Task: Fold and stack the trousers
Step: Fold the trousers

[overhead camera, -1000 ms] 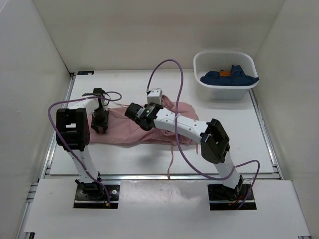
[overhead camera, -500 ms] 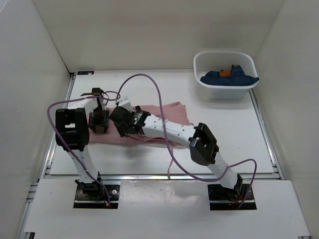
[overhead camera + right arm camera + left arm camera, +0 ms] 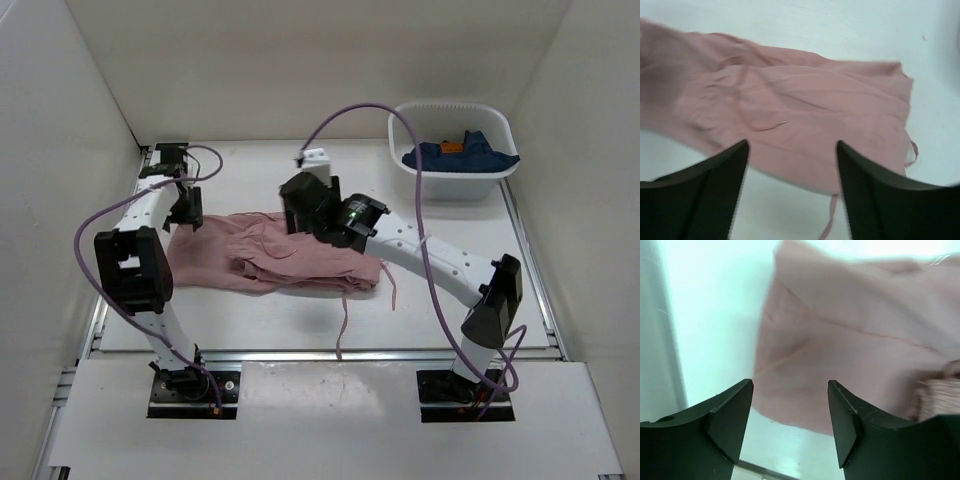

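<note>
Your left claw [image 3: 790,390] hangs with its jaws spread wide and nothing between them. Your right claw [image 3: 792,147] is just as wide and just as empty.

Nearest you, thin drawstrings [image 3: 344,320] trail off the near right corner of the trousers [image 3: 270,255] onto the bare table [image 3: 250,315]. The trousers lie flat across the left and middle of the table. They form a long pink band running left to right, rumpled along the middle.

Over their far edge, the left claw [image 3: 186,208] hovers at the far left corner and the right claw [image 3: 298,208] near the middle. At the far right, a white basin [image 3: 470,188] holds a dark blue garment [image 3: 460,155], well apart from the trousers.

Several things could go wrong from here:
- **Shallow pinch:** the fabric is thin and layered, so you may lift only the top layer and pull the fold askew.
- **Loose drawstrings:** they could drag, catch on a finger, or poke out of the finished fold.
- **Rumpled middle:** it may bunch further if you fold over it unsmoothed.
</note>
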Available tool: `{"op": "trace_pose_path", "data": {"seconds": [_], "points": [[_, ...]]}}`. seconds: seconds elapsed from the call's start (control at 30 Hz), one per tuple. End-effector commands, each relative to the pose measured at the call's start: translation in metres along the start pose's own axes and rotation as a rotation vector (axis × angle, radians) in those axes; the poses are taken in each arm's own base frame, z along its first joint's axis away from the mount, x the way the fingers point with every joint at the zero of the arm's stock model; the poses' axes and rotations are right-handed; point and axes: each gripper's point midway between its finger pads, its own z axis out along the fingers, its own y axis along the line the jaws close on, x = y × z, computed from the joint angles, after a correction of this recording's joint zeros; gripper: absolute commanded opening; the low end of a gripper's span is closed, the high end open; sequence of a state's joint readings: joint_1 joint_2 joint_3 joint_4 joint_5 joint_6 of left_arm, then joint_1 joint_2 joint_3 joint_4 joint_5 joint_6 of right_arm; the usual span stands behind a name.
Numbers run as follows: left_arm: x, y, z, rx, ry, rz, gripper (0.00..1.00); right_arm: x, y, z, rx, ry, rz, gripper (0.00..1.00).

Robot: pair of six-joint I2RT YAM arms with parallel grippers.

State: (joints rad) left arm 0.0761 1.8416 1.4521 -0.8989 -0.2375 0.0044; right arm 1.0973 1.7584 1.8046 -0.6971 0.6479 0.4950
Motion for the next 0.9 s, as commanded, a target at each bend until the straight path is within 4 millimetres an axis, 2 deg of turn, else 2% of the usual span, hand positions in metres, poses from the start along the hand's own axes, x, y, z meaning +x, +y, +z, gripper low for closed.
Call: {"op": "trace_pose_path", "data": {"seconds": [0.0,0.07,0.1,0.13,0.17,0.2,0.23,0.33,0.37,0.4,0.43,0.47,0.6,0.63,0.73,0.83,0.87], "points": [[-0.048,0.008,-0.078,-0.012,-0.226,-0.027,0.73,0.065,-0.059,0.035,0.152,0.204,0.17,0.7],[-0.05,-0.014,-0.095,0.063,-0.25,0.011,0.73,0.075,-0.078,0.037,0.156,0.232,0.27,0.67],[-0.047,-0.037,-0.106,0.117,-0.264,0.058,0.73,0.1,-0.1,0.046,0.201,0.285,0.324,0.67],[-0.04,-0.058,-0.104,0.18,-0.246,0.096,0.74,0.101,-0.1,0.053,0.166,0.272,0.363,0.7],[-0.032,-0.072,-0.105,0.206,-0.237,0.128,0.74,0.11,-0.098,0.055,0.115,0.31,0.393,0.73],[-0.021,-0.085,-0.098,0.216,-0.204,0.165,0.74,0.117,-0.108,0.062,0.12,0.329,0.432,0.78],[0.002,-0.108,-0.085,0.231,-0.148,0.234,0.74,0.13,-0.112,0.064,0.118,0.362,0.441,0.78],[0.031,-0.132,-0.05,0.199,-0.07,0.323,0.74,0.159,-0.128,0.075,0.202,0.444,0.419,0.76],[0.046,-0.129,-0.033,0.157,-0.035,0.342,0.73,0.174,-0.135,0.076,0.247,0.485,0.394,0.76],[0.046,-0.13,-0.019,0.133,-0.044,0.34,0.73,0.177,-0.138,0.078,0.264,0.487,0.387,0.75],[0.055,-0.129,-0.009,0.102,-0.024,0.359,0.73,0.189,-0.144,0.076,0.288,0.507,0.373,0.75],[0.055,-0.13,-0.005,0.101,-0.023,0.36,0.72,0.195,-0.15,0.076,0.312,0.513,0.381,0.75],[0.057,-0.139,-0.004,0.131,-0.02,0.37,0.72,0.2,-0.165,0.074,0.334,0.501,0.422,0.79],[0.059,-0.144,-0.005,0.146,-0.02,0.379,0.72,0.192,-0.163,0.07,0.31,0.485,0.424,0.87],[0.056,-0.149,-0.008,0.152,-0.033,0.388,0.72,0.18,-0.166,0.057,0.275,0.454,0.385,0.99],[0.063,-0.155,-0.008,0.172,-0.019,0.401,0.72,0.185,-0.152,0.056,0.154,0.482,0.404,0.99],[0.066,-0.154,-0.006,0.17,-0.011,0.404,0.72,0.188,-0.141,0.056,0.094,0.503,0.422,0.99]]}}
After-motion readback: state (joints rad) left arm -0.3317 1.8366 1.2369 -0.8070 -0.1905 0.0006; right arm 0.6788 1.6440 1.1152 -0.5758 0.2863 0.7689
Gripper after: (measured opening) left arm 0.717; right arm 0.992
